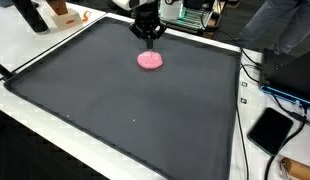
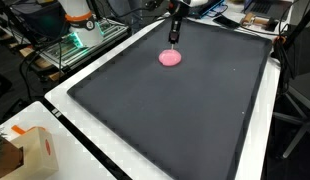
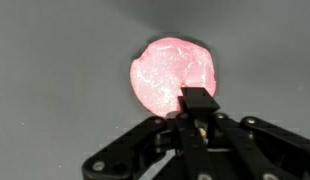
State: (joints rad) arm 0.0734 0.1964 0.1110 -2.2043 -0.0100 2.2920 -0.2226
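A flat, round pink lump [image 1: 150, 60] lies on the far part of a large black mat [image 1: 125, 110]; it shows in both exterior views [image 2: 171, 57]. My gripper [image 1: 149, 42] hangs just above and behind it, pointing straight down [image 2: 174, 42]. In the wrist view the lump [image 3: 165, 75] fills the upper middle, and my gripper [image 3: 198, 100] has its black fingers closed, their tips overlapping the lump's lower right edge. A thin, stick-like tool is held between them. The fingertips do not touch the lump.
The mat [image 2: 185, 120] covers most of a white table [image 2: 65, 105]. A black tablet [image 1: 270, 130] and cables lie off one side. A cardboard box [image 2: 25, 150] stands at a near corner. Equipment and an orange-and-white object [image 2: 77, 12] crowd the far edge.
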